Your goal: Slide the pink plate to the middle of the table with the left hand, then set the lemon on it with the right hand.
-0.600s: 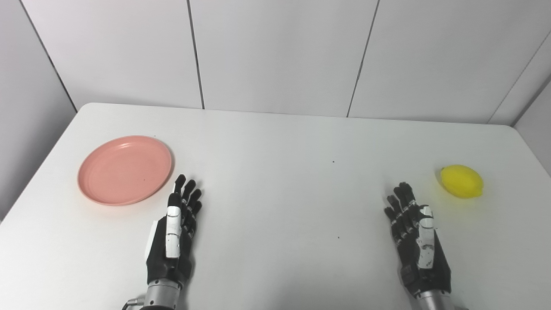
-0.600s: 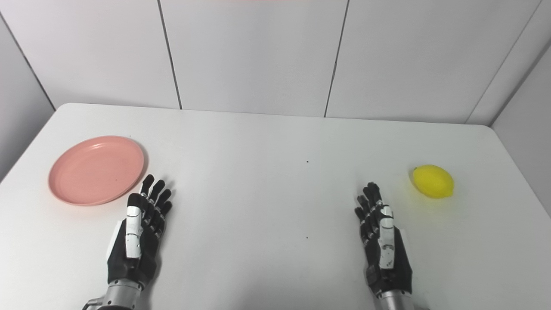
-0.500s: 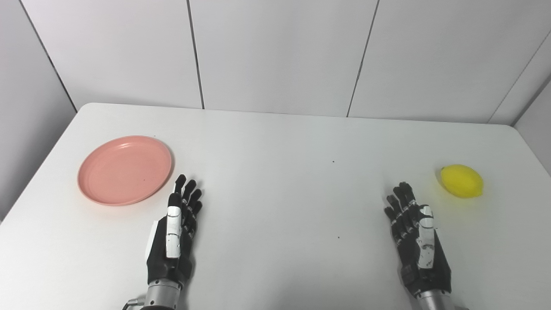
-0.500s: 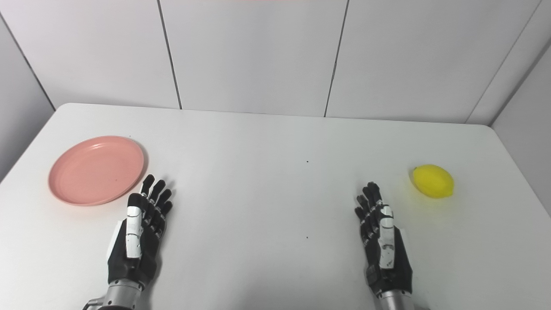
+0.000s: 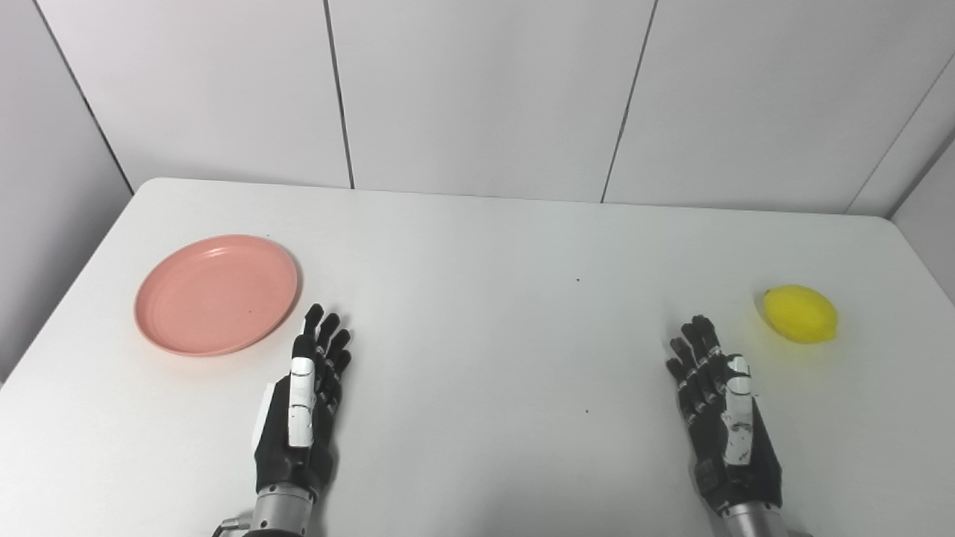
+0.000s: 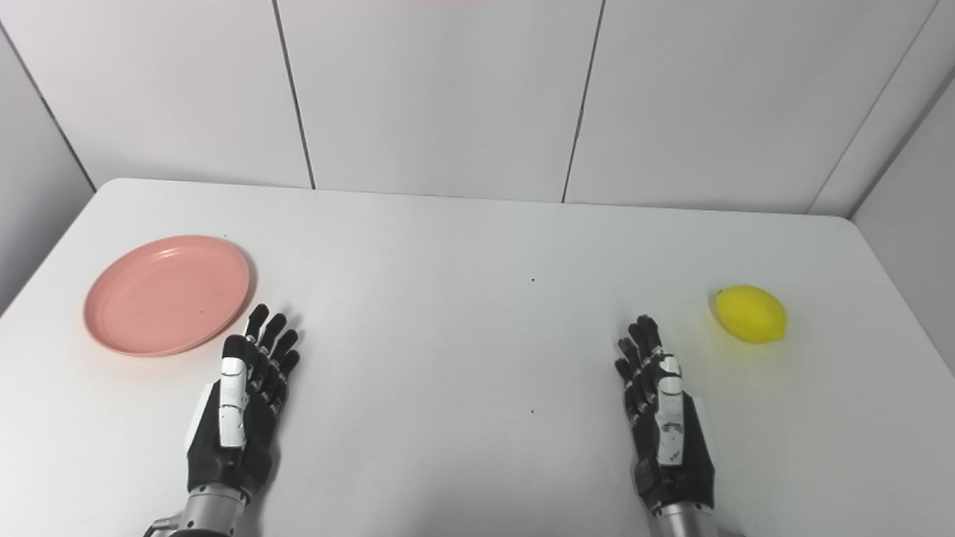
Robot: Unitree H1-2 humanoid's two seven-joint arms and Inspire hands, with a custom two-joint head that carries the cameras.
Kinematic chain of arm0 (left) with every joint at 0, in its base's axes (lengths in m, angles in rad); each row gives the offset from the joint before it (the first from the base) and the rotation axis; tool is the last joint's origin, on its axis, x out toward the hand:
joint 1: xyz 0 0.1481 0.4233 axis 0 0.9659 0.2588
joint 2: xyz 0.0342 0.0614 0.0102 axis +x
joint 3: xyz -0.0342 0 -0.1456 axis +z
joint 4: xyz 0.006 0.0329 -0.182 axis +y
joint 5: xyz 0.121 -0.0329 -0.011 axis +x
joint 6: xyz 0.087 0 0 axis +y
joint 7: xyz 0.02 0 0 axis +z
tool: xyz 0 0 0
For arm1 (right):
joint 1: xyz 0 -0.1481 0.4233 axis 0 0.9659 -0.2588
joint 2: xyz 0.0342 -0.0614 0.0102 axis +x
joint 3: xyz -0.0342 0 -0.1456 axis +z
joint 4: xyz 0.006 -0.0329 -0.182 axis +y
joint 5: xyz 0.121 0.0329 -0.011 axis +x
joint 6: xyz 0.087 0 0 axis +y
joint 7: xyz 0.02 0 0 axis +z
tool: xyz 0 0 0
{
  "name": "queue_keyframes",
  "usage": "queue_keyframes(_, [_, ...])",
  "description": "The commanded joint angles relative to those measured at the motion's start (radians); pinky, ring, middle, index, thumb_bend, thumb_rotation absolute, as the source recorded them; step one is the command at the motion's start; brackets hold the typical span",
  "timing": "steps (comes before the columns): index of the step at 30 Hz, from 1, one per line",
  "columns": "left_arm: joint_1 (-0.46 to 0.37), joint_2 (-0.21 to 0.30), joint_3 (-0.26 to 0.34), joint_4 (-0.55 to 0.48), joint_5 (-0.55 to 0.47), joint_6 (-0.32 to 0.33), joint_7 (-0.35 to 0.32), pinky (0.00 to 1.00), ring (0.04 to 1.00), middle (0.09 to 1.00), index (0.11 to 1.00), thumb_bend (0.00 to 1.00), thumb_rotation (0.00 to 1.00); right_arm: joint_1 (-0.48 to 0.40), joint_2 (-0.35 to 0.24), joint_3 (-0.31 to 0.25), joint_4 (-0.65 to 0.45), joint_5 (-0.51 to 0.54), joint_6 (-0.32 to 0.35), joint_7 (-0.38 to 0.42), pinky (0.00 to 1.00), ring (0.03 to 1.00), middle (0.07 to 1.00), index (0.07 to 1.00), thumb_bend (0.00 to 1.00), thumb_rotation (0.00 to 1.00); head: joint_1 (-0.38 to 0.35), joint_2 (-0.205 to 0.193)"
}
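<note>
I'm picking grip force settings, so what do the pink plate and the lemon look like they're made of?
The pink plate looks like matte moulded plastic: uniform colour, soft ringed ridges inside the rim, no glassy glare; glazed ceramic seems unlikely. The lemon has an even, saturated yellow skin with a dull sheen, which hints at a plastic or foam replica, though real fruit cannot be ruled out.

The left hand [image 5: 302, 410] is low on the left side, fingers stretched out straight and a little apart, holding nothing. The right hand [image 5: 722, 418] is low on the right side, posed the same way, fingers pointing forward, holding nothing.
</note>
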Motion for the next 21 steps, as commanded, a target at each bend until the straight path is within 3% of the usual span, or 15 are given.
queue_keyframes(1, [0.053,0.016,0.002,-0.029,-0.001,-0.007,-0.004,1.0,0.98,0.992,1.0,0.71,0.95,0.019,0.007,0.007,0.019,0.003,0.003,0.011,1.0,0.976,0.981,0.965,0.79,1.0,0.0,0.0])
queue_keyframes(13, [0.049,0.019,-0.002,-0.015,0.004,-0.021,-0.01,1.0,0.981,0.992,1.0,0.69,0.97,0.016,0.007,0.006,0.026,0.003,0.007,0.008,1.0,0.975,0.978,0.962,0.8,1.0,0.009,-0.014])
queue_keyframes(21, [0.043,-0.003,-0.019,0.037,0.031,-0.063,0.001,1.0,0.97,0.979,1.0,0.67,0.96,0.006,-0.01,-0.016,0.076,0.028,-0.028,0.034,1.0,0.984,0.991,0.977,0.77,1.0,0.102,-0.06])
